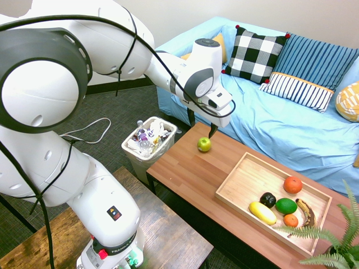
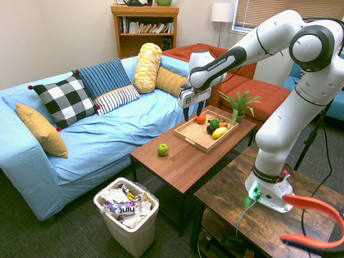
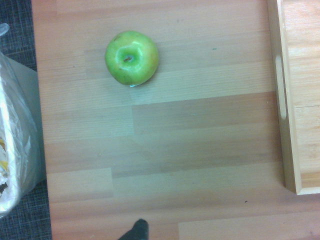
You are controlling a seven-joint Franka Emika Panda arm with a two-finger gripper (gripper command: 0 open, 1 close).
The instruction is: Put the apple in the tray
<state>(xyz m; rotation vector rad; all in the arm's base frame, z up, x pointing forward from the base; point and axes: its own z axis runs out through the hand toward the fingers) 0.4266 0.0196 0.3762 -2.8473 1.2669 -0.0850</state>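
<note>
The small yellow-green apple (image 1: pixel 204 144) (image 2: pixel 162 149) (image 3: pixel 132 57) rests on the wooden coffee table (image 1: pixel 190 174) near its end by the bin. The light wood tray (image 1: pixel 244 179) (image 2: pixel 194 135) (image 3: pixel 289 100) lies further along the table and holds several fruits. My gripper (image 1: pixel 202 124) (image 2: pixel 192 112) hangs open in the air above the table, between the apple and the tray, with nothing between its fingers.
A white bin (image 1: pixel 149 141) (image 2: pixel 128 208) full of wrappers stands on the floor at the table's end. A blue sofa (image 1: pixel 291 123) with cushions runs along the table's far side. A fern (image 1: pixel 331 246) sits beside the tray. A darker side table (image 2: pixel 252 209) lies near the arm's base.
</note>
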